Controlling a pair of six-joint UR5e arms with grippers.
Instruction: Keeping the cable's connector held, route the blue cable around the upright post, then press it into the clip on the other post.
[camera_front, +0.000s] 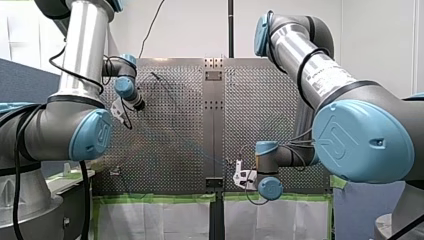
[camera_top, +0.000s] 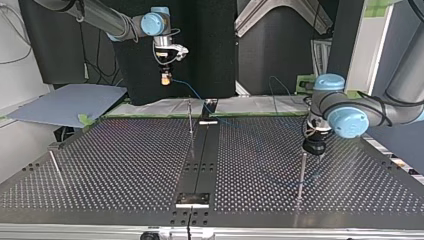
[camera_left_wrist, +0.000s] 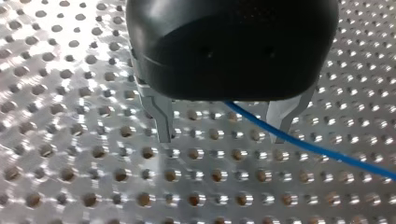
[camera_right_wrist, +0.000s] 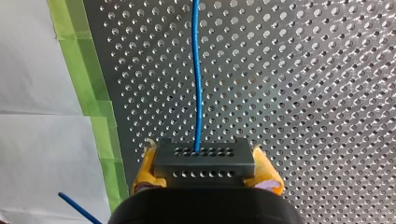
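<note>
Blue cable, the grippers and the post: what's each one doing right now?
blue cable: coming out of the connector, stretched straight ahead.
connector: clamped between yellow pads.
right gripper: shut on the connector.
left gripper: open, cable passing unpinched between its fingers.
post: upright, just below left gripper.

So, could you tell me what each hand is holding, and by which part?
The right hand grips the blue cable by its connector; left hand open, holding nothing.

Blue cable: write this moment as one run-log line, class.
right jaws: shut on grey perforated connector | left jaws: open, blue cable unclamped | cable: runs from connector over perforated metal table
</note>
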